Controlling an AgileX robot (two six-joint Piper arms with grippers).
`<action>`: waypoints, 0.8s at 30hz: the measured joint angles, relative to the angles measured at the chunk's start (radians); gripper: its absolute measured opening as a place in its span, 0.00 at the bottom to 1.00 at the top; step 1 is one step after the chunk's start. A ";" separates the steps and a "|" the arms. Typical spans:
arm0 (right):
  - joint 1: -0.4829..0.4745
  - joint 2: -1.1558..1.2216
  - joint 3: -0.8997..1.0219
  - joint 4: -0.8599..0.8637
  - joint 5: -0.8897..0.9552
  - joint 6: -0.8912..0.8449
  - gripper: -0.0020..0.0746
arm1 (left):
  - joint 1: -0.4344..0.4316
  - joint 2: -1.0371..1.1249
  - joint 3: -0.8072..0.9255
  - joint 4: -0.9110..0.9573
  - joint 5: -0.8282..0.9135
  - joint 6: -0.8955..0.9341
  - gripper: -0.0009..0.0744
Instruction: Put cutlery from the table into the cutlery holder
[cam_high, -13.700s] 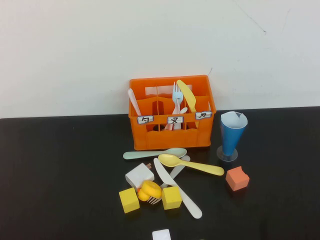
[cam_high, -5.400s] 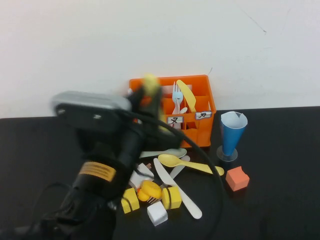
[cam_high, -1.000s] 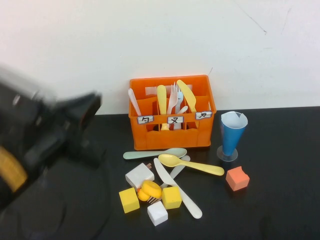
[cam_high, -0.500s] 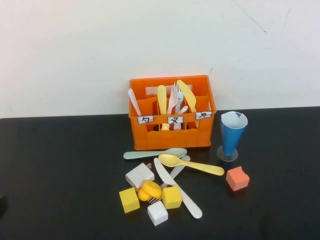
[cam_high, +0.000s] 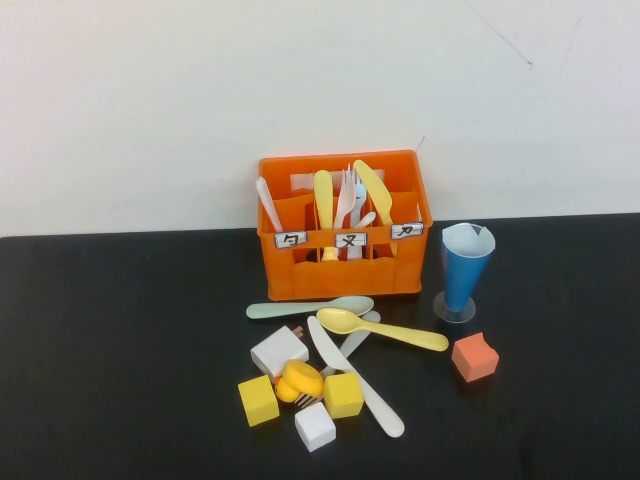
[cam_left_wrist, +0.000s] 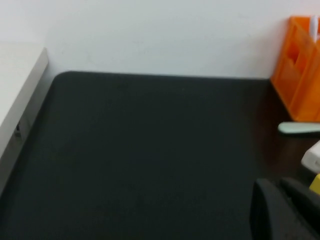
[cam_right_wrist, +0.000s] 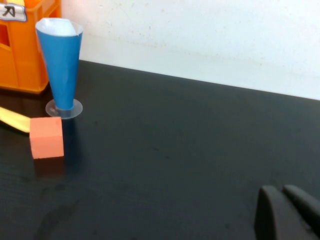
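Black surface (cam_high: 120, 340), white wall behind. Left pincer (cam_left_wrist: 287, 212) is high at the surface's left side, right pincer (cam_right_wrist: 287, 212) at its right; both look closed, holding nothing. Pale yellow fork (cam_high: 324, 205) stands upright in the orange crate's (cam_high: 345, 275) middle compartment.

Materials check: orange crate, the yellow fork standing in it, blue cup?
Orange crate: likely moulded plastic, uniform colour, thin ribbed walls. Yellow fork: apparently matte plastic, flat even pale tone. Blue cup: looks like paper cone, white inside, clear plastic foot. Left pincer and right pincer are away from the crate.
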 joint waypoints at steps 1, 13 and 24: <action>0.000 0.000 0.000 0.000 0.000 0.000 0.02 | 0.017 0.000 0.020 -0.021 -0.018 0.029 0.01; 0.000 0.000 -0.002 0.000 0.002 0.000 0.02 | 0.095 -0.004 0.127 -0.085 -0.124 0.106 0.01; 0.000 0.000 -0.002 0.000 0.002 0.000 0.02 | 0.095 -0.004 0.133 -0.128 -0.147 0.107 0.01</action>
